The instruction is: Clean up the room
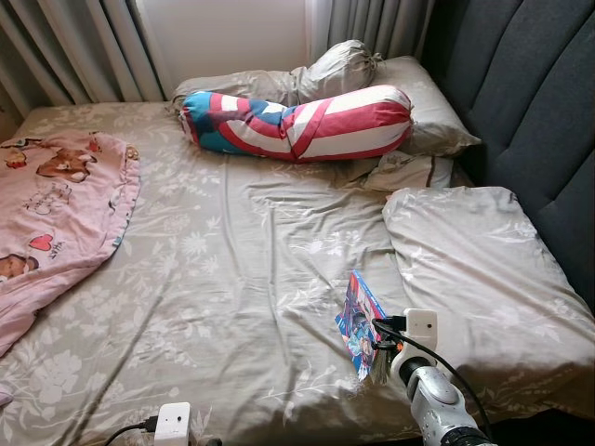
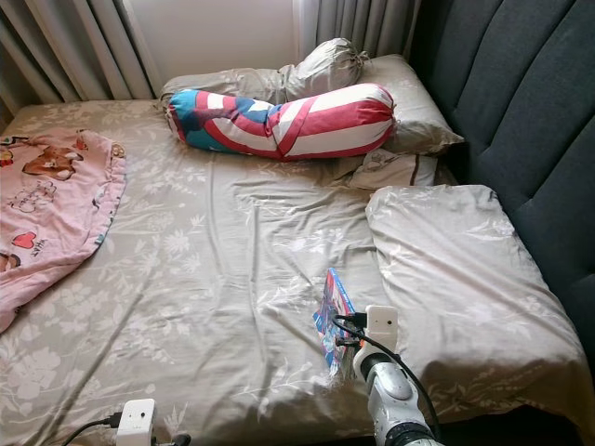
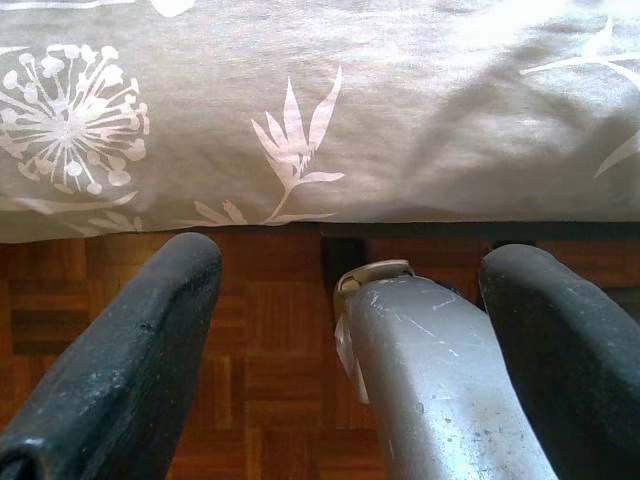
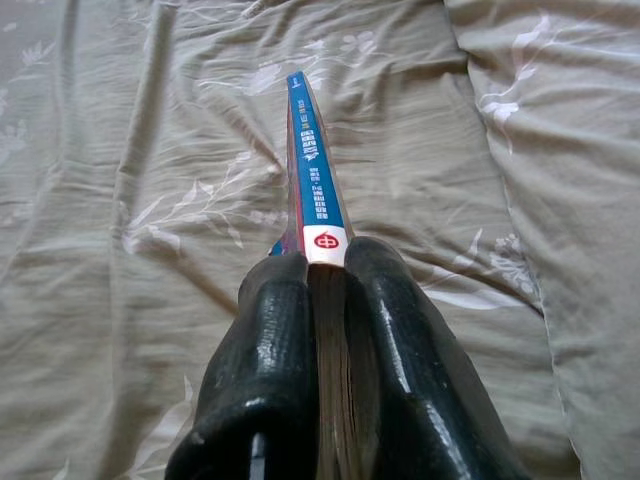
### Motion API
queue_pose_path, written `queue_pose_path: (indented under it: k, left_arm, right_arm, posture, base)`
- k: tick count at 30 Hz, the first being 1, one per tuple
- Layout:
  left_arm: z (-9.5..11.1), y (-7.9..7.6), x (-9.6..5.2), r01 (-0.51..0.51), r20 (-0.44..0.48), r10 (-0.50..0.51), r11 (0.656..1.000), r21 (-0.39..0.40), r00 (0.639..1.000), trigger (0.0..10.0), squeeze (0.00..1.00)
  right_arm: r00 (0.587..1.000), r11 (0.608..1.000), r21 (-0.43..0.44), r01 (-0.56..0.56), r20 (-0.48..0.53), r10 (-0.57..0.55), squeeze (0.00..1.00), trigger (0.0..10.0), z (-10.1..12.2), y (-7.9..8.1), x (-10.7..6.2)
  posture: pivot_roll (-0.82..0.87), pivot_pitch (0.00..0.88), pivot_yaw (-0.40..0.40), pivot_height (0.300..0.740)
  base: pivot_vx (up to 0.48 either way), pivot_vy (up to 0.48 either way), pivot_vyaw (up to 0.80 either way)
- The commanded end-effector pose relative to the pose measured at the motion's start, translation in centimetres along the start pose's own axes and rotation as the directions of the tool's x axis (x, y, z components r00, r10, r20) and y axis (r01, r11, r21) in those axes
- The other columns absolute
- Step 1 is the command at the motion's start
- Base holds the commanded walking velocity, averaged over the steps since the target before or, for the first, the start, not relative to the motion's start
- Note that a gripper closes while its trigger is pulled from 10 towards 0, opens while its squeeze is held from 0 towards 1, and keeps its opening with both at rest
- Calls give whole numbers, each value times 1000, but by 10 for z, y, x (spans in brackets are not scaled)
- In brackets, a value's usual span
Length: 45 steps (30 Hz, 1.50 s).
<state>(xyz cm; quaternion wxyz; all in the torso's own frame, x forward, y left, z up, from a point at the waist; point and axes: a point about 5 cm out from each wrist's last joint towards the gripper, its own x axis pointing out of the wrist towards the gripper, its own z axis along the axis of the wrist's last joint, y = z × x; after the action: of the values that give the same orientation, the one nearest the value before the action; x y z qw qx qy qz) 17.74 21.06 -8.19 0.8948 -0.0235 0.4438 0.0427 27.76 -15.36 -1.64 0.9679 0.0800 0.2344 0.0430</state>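
A thin book with a blue spine and colourful cover (image 1: 359, 321) is held on edge just above the bed sheet, near the bed's front right. My right gripper (image 4: 322, 290) is shut on the book (image 4: 312, 170), its two black fingers (image 4: 270, 340) pressing either cover. The right arm (image 1: 432, 390) rises from the lower right. My left gripper (image 3: 350, 300) hangs open by the bed's edge over the wooden floor (image 3: 280, 350), nothing between its fingers (image 3: 130, 350).
The bed (image 1: 232, 260) carries a pink cartoon blanket (image 1: 56, 195) at the left, a red, white and blue bolster (image 1: 297, 121) and grey pillows (image 1: 483, 260) by the dark headboard (image 1: 539, 102). Curtains (image 1: 65, 46) hang behind.
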Motion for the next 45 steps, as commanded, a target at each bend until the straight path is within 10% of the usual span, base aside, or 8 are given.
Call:
queue_pose_path:
  k: [1, 30, 45]
  left_arm:
    - [-9, 1, -2, 4, -28, -4, 1000, -2, 1000, 10000, 0]
    - [-6, 2, -2, -3, -8, 3, 1000, 6, 1000, 10000, 0]
    - [13, 2, -6, 3, 256, 18, 997, -80, 967, 10000, 0]
  right_arm:
    - [998, 1000, -24, -18, 60, 19, 0, 10000, 13, 4, 4]
    - [995, 999, -16, -27, 98, 29, 0, 10000, 22, 8, 6]
    - [963, 992, 73, -107, 256, 85, 0, 10000, 56, 22, 14]
  posture:
    - [-83, 55, -49, 740]
    - [-86, 74, -51, 740]
    - [-97, 77, -43, 740]
  base:
    - [0, 0, 0]
    - [160, 0, 0]
    - [0, 0, 0]
